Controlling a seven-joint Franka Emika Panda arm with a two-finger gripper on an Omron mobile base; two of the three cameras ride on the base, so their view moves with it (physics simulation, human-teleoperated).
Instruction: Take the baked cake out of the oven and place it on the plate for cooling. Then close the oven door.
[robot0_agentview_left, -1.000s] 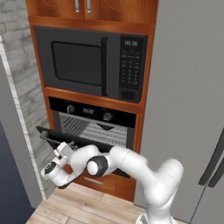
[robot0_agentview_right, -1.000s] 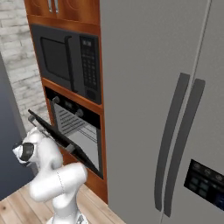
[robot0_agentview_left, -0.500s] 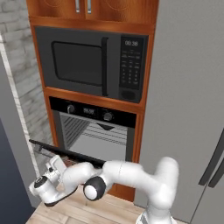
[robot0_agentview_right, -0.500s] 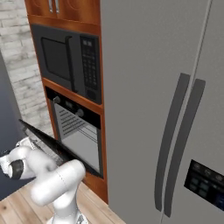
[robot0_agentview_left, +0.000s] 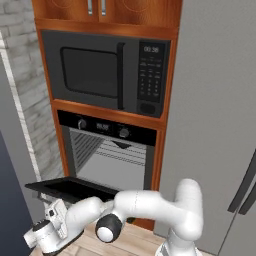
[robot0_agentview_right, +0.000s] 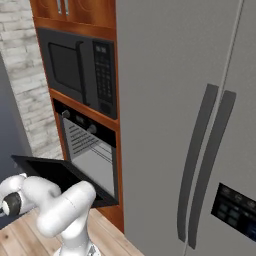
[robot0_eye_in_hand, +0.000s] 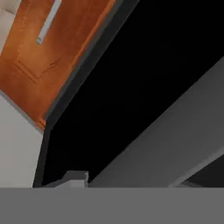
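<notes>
The oven sat below a dark microwave in the wood cabinet, a grey refrigerator just beside it. The oven door lay dropped flat, its long edge running crosswise, projecting over the wood floor. The pincer hung low beneath the door's front corner; its jaw state could not be told.

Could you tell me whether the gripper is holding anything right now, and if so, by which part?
It cannot be told: the gripper sits low under the front edge of the lowered black oven door, and its fingertips and the door's handle are hidden.
</notes>
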